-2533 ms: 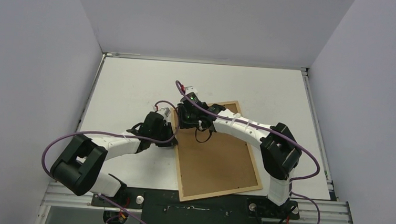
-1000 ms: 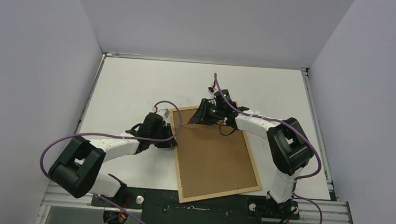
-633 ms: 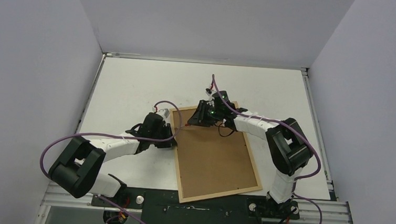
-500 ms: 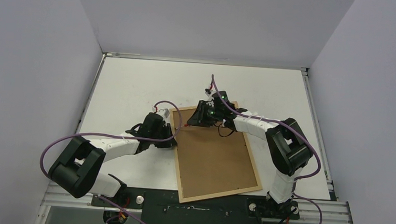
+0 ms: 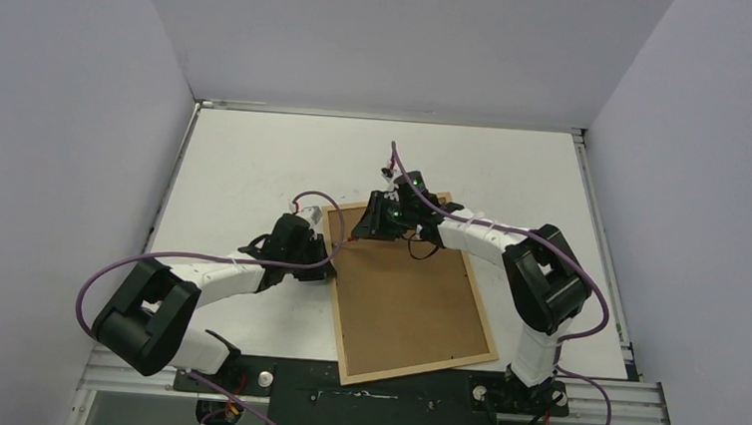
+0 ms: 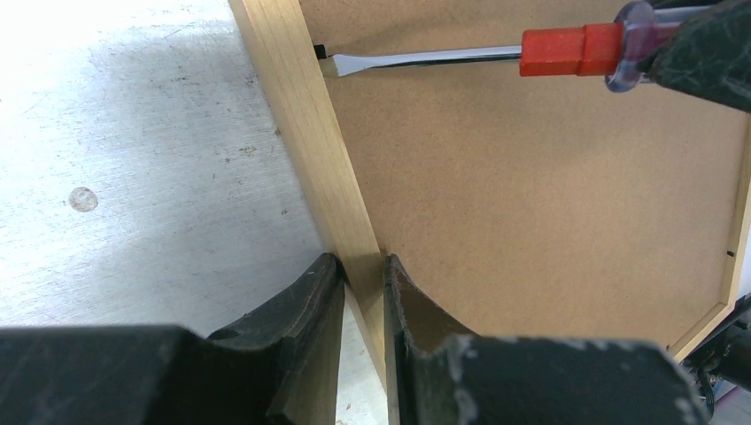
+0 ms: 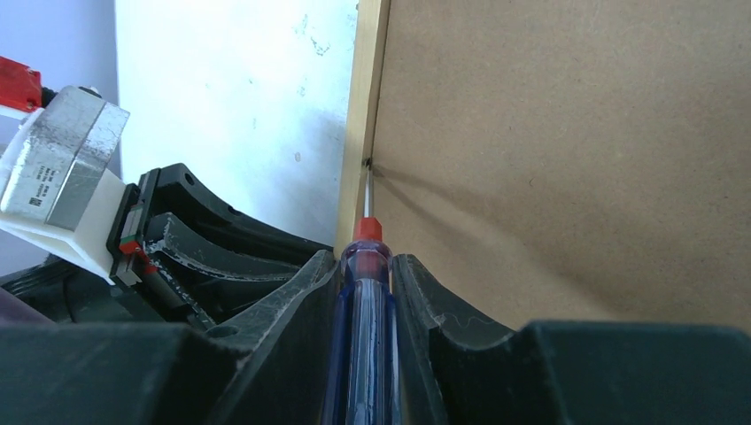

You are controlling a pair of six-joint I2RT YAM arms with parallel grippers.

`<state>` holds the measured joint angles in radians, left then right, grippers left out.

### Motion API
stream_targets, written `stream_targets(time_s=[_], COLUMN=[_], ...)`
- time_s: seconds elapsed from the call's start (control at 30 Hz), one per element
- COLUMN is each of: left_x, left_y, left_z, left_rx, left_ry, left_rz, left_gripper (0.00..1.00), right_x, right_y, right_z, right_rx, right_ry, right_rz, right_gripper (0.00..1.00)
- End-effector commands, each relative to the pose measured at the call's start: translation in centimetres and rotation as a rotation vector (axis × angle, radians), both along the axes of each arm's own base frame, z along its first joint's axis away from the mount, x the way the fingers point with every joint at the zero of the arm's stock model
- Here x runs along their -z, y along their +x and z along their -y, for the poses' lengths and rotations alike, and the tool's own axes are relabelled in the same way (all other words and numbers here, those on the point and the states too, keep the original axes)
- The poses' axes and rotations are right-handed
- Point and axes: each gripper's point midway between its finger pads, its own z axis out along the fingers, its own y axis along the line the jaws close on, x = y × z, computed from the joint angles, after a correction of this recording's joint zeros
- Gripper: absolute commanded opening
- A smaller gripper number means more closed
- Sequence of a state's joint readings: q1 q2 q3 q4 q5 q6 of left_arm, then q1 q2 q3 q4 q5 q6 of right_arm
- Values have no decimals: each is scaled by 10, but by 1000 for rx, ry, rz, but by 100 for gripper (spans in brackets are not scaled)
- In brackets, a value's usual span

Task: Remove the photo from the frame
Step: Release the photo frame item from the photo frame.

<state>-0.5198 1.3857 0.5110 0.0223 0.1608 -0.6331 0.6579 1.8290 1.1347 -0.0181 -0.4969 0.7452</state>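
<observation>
Frame lying back-up on the table: left claw pinches its side, right claw holds a screwdriver at the inner edge.

Top: frame (image 5: 421, 366) sits flat and slightly skewed on the table (image 5: 256, 154), near-centre, with the brown backing panel (image 5: 406, 305) facing up. The left gripper (image 5: 323, 265) is at its left side and the right gripper (image 5: 364, 228) is over the far-left corner area. Left wrist: the fingers (image 6: 323, 283) are pressed onto the frame's wooden side, one outside on the table, one on the backing side. The screwdriver (image 6: 531, 53) lies across the backing, its flat tip touching the wood's inner edge by a small dark tab (image 6: 317, 51). Right wrist: the fingers are clamped on the screwdriver's clear blue handle, red collar just ahead, shaft aimed at the seam, tip at the tab.
</observation>
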Motion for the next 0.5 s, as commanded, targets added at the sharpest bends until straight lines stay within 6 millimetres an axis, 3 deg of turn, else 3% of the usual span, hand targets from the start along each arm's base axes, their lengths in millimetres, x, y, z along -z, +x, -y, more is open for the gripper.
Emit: stream_targets(time_s=[0.0, 0.27, 0.47], left_x=[23, 23, 22], left_y=[-26, -26, -27], left_z=[-13, -12, -15], left_rx=[29, 28, 18], left_ry=[63, 60, 61], left_rz=[-103, -101, -94], left_gripper=[0, 0, 0], right_x=[-19, -28, -37], right_y=[0, 0, 8], right_z=[-16, -18, -12], right_rx=[-41, -77, -55], right_ry=[-33, -214, -191], right_rz=[94, 208, 216], right_gripper=[0, 0, 0])
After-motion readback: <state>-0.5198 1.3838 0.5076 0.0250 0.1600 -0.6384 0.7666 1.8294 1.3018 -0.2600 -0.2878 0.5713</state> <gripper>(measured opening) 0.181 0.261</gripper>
